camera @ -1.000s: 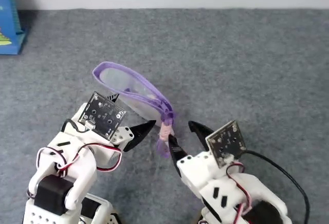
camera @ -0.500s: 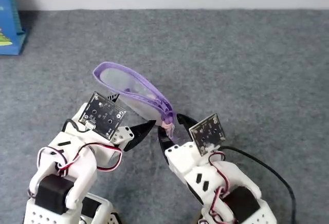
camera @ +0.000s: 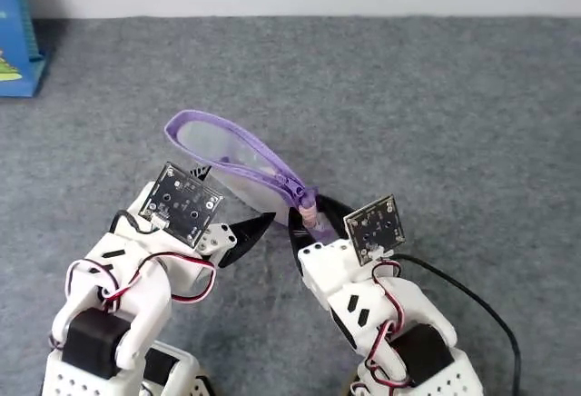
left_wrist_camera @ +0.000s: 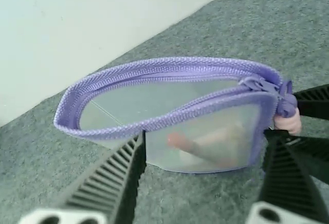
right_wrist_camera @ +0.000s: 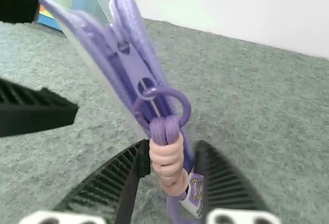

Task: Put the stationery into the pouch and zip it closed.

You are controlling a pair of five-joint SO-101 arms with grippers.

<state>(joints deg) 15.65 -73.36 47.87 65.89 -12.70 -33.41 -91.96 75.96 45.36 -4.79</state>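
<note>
Pinching the zipper pull (right_wrist_camera: 165, 158) at the pouch's near end: right gripper (right_wrist_camera: 172, 154). Left gripper (left_wrist_camera: 205, 139) jaws spread, flanking the upright purple pouch (camera: 229, 155) on grey carpet (camera: 436, 96); mouth open, pink stationery item (left_wrist_camera: 201, 145) inside.

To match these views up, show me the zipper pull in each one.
High view: pull at the pouch's near end, between the right gripper's fingers.
Left wrist view: pull at the pouch's slider end, beside the right gripper's black fingers.
Right wrist view: pull hanging between the right gripper's fingers.
Shared landmark: the purple pouch.
</note>
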